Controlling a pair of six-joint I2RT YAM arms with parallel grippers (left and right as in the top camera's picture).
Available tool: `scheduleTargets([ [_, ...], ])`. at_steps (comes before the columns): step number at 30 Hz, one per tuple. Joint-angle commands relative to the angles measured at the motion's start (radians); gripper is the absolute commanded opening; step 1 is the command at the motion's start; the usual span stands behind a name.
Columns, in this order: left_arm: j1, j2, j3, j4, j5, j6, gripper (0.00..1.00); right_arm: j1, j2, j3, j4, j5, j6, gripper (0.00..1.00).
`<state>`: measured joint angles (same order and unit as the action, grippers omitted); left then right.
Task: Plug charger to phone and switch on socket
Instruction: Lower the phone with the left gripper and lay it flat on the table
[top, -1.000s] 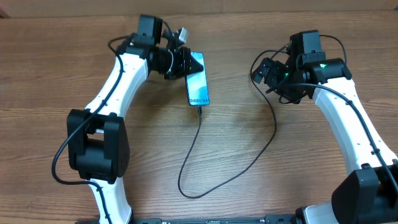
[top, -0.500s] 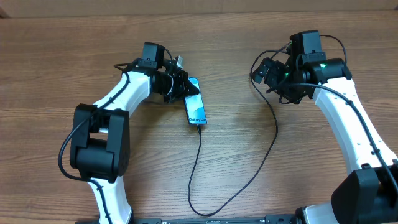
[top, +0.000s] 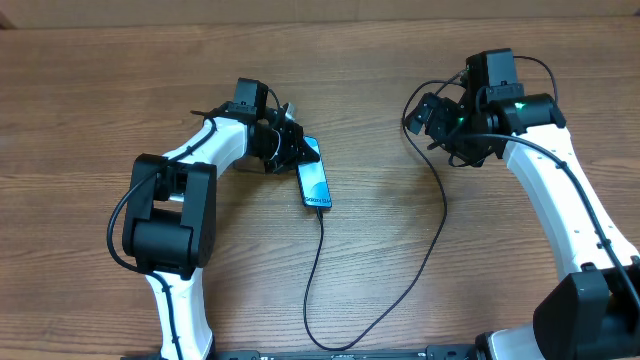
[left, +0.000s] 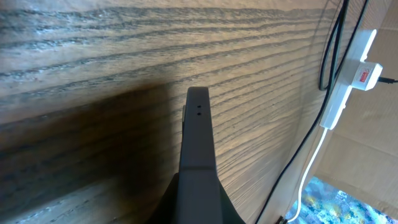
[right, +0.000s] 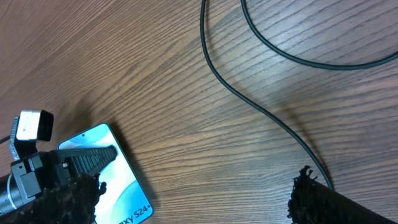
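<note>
Overhead, the phone (top: 313, 183) lies flat mid-table, the limp charger (top: 444, 208) at its lower end, left gripper (top: 288, 148) pressed together at its top, right gripper (right: 193, 183) spread wide; likely rigid, slick, best held by its long edges.

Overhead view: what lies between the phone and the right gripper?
Bare table and the charger cable lie between the phone and the open right gripper; the overhead view shows it. The charger cable loops round nearer the robot.
</note>
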<state>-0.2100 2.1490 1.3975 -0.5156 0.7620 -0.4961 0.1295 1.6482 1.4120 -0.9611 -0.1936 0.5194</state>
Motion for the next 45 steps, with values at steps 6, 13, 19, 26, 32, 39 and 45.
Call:
scheduleTargets([
  [6,-0.010,0.007,-0.005,-0.004,-0.014,-0.005,0.04,-0.006,-0.028,0.009,0.005,0.017,-0.005,1.00],
  [13,-0.010,0.032,-0.008,-0.009,-0.014,-0.005,0.04,-0.006,-0.028,0.009,0.005,0.017,-0.005,1.00],
  [19,-0.010,0.039,-0.014,-0.009,-0.014,-0.005,0.04,-0.006,-0.028,0.009,0.005,0.017,-0.005,1.00],
  [26,-0.010,0.039,-0.015,-0.011,-0.037,-0.005,0.07,-0.006,-0.028,0.009,0.004,0.017,-0.005,1.00],
  [32,-0.010,0.039,-0.015,-0.011,-0.038,-0.005,0.20,-0.006,-0.028,0.009,0.005,0.017,-0.005,1.00],
  [39,-0.010,0.039,-0.015,-0.019,-0.039,-0.005,0.21,-0.006,-0.028,0.009,0.004,0.017,-0.005,1.00],
  [45,-0.010,0.039,-0.015,-0.027,-0.041,-0.005,0.22,-0.006,-0.028,0.009,0.004,0.017,-0.005,1.00],
])
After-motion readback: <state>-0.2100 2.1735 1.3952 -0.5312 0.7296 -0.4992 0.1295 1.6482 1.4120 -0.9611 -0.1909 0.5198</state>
